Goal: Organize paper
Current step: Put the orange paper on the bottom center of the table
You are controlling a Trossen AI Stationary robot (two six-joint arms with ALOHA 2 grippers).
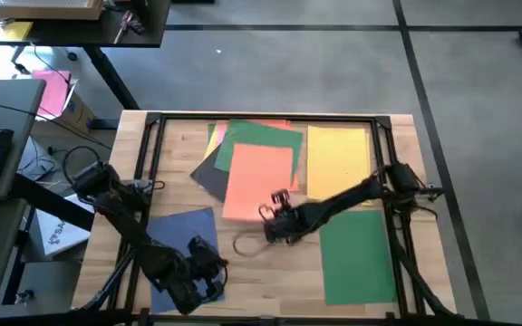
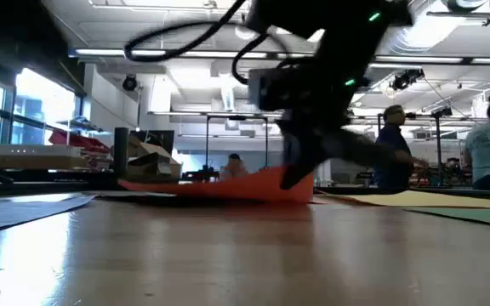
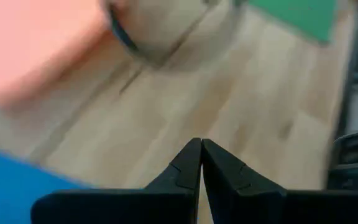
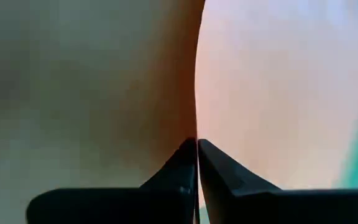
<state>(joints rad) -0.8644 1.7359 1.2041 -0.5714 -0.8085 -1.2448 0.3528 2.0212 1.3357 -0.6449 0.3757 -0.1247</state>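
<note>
I see the right gripper (image 1: pixel 274 206) pinching the near edge of the thin orange paper sheet (image 1: pixel 259 177) at table centre, edge lifted. Left gripper (image 3: pixel 199 163) is closed on nothing, over the blue paper sheet (image 1: pixel 181 237), front-left.

Bare surface (image 1: pixel 270 272) lies open at the near middle, between the blue sheet (image 1: pixel 181 237) and the near green sheet (image 1: pixel 359 255). The right pincer (image 1: pixel 273 206) and its arm slant across mid-surface at the orange sheet's (image 1: pixel 256 179) near edge, blocking that lane. Far half is covered by overlapping sheets; black frame rails (image 1: pixel 145 163) run down both sides.
</note>
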